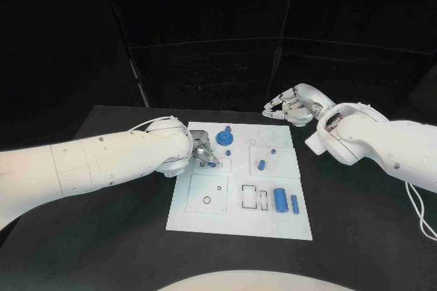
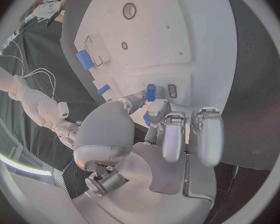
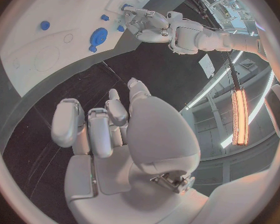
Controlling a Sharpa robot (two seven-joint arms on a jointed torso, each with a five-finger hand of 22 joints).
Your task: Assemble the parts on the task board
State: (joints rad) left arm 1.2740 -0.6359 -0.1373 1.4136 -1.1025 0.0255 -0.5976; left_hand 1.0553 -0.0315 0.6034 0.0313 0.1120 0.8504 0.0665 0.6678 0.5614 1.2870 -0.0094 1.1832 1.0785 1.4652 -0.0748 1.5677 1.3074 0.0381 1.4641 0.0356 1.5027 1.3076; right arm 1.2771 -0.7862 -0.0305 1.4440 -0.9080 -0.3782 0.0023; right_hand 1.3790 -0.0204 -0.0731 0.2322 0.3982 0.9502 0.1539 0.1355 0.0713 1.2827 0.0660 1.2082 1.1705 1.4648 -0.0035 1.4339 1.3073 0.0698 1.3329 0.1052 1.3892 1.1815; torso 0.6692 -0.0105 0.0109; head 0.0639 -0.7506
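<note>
Left hand (image 1: 204,153) pinching blue part (image 1: 211,164) (on task board (image 1: 239,225)), right hand (image 1: 293,106) empty, fingers apart

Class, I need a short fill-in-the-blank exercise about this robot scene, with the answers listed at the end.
1. The task board is ____ in colour.
2. The ____ robot hand is over the board, at a small blue part.
3. The right robot hand is off the board, holding ____.
4. The parts, like the cylinder, are ____ in colour.

Answers: white; left; nothing; blue

A black desk (image 1: 109,240) was seen, backed by dark panelled walls (image 1: 209,45). Beyond the desk, a long lit ceiling lamp (image 3: 241,115) was seen.
</note>
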